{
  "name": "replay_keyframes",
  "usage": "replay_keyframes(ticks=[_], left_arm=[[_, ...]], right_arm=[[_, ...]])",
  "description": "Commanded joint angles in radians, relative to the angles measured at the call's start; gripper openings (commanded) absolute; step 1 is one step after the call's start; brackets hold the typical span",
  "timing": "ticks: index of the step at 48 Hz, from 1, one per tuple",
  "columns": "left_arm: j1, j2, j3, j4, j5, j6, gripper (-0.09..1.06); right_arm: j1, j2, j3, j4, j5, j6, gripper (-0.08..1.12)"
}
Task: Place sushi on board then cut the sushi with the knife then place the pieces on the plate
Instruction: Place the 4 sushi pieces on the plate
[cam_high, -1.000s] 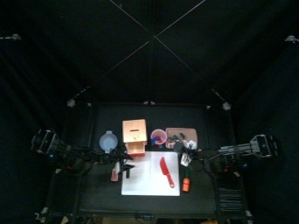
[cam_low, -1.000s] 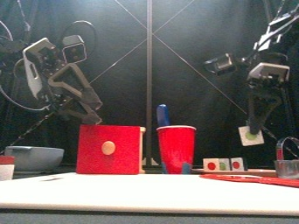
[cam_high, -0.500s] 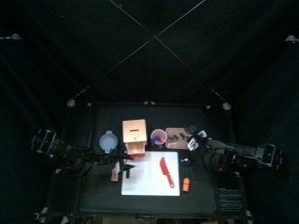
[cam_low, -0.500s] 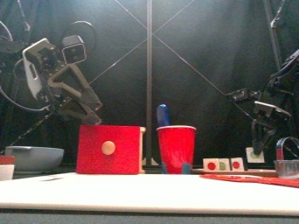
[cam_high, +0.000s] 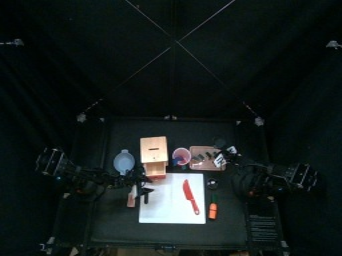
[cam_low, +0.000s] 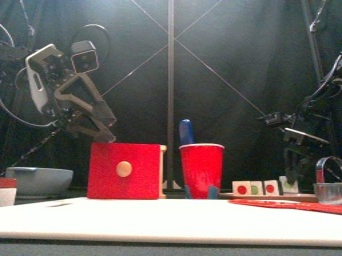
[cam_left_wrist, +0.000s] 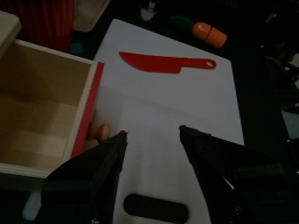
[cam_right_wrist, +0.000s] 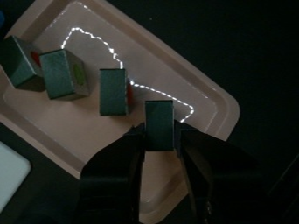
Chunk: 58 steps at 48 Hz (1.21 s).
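The pink tray (cam_right_wrist: 176, 79) holds three dark sushi pieces (cam_right_wrist: 65, 74) standing in a row. My right gripper (cam_right_wrist: 160, 131) is low over the tray, opening around a further sushi piece (cam_right_wrist: 159, 118) that rests on or just above the tray floor. In the top view this gripper (cam_high: 227, 160) is at the tray (cam_high: 201, 152), right of the white board (cam_high: 171, 205). The red knife (cam_left_wrist: 163, 61) lies on the board (cam_left_wrist: 176, 105). My left gripper (cam_left_wrist: 149, 144) hovers open over the board's left edge, holding nothing.
The wooden box (cam_high: 154, 152) has its red drawer (cam_left_wrist: 91, 109) pulled out beside the board. A red cup (cam_low: 202, 168) holds the blue knife (cam_low: 186, 130). The blue-grey bowl (cam_high: 124, 160) stands far left. An orange toy (cam_high: 211, 210) lies at the board's right edge.
My right arm has moved across and a little down to the pink tray, carrying the sushi piece. The left arm has stayed still.
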Motion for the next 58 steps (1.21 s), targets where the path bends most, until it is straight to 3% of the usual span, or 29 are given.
replay_keyframes(ticks=[1,10,17,26,32,39,44,49,53,58], left_arm=[[-0.005,-0.003,-0.018,-0.002,-0.005,-0.002,0.88],[-0.005,-0.005,-0.020,-0.006,-0.005,0.000,0.88],[-0.005,-0.005,-0.020,-0.006,-0.005,0.000,0.88],[-0.003,-0.006,-0.038,-0.005,-0.005,0.002,0.88],[-0.003,-0.012,-0.063,0.005,-0.006,0.006,0.88],[-0.003,-0.071,-0.075,0.077,-0.041,0.006,0.88],[-0.005,-0.127,-0.067,0.129,-0.118,0.006,0.88],[-0.009,-0.186,-0.043,0.181,-0.198,0.005,0.88],[-0.015,-0.210,-0.021,0.204,-0.229,0.003,0.88],[-0.014,-0.222,0.000,0.210,-0.235,0.005,0.88]], right_arm=[[-0.005,-0.012,-0.002,0.003,-0.006,0.000,0.82],[0.025,-0.037,-0.002,0.028,0.011,0.003,0.84],[0.091,-0.137,-0.017,0.078,0.054,0.003,0.84],[0.247,-0.339,-0.044,0.156,0.055,-0.011,0.84],[0.410,-0.437,-0.032,0.144,-0.086,-0.014,0.84],[0.546,-0.425,-0.017,0.025,-0.359,-0.020,0.84],[0.577,-0.374,-0.020,-0.094,-0.508,-0.023,0.84],[0.575,-0.333,-0.028,-0.123,-0.557,-0.026,0.84],[0.575,-0.310,-0.034,-0.126,-0.569,-0.031,0.84],[0.574,-0.296,-0.035,-0.129,-0.572,-0.032,0.84]])
